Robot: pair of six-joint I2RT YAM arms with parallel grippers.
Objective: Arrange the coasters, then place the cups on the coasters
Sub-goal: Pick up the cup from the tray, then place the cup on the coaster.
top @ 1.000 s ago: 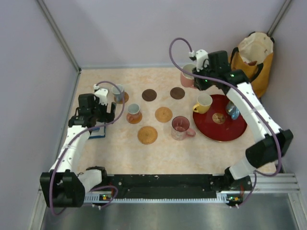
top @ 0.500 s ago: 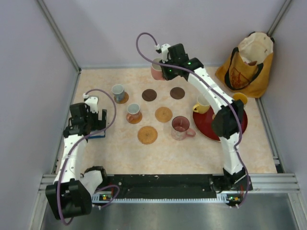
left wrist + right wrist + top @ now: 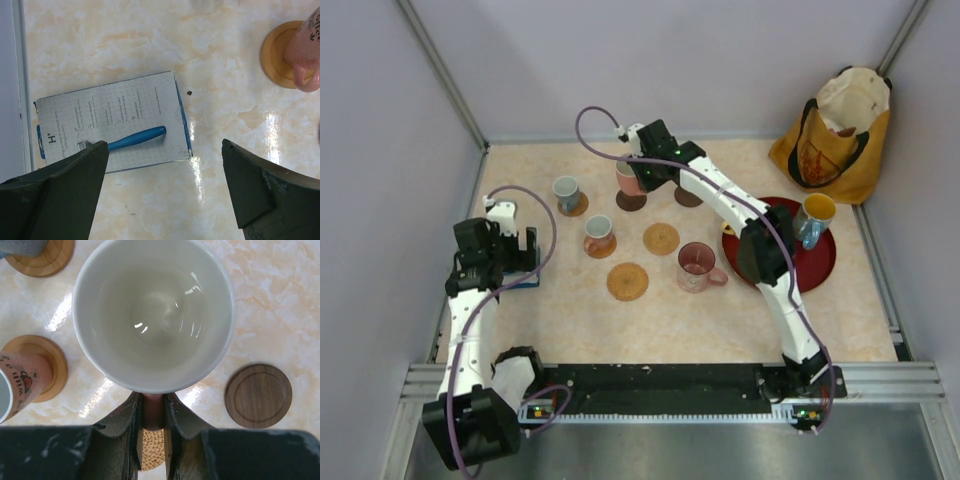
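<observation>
Clamped almost shut, the jaws of my right gripper (image 3: 151, 412) pinch the handle of the pink mug (image 3: 152, 315), rim up and level. The mug hangs at the far middle of the table (image 3: 750, 320), over a dark brown coaster (image 3: 631, 204); whether its base touches I cannot tell. I judge the placing wants the base centred on the disc, a straight descent, and release only once it sits flat. My left gripper (image 3: 162, 150) gapes wide, holding nothing, above a printed box (image 3: 110, 120).
</observation>
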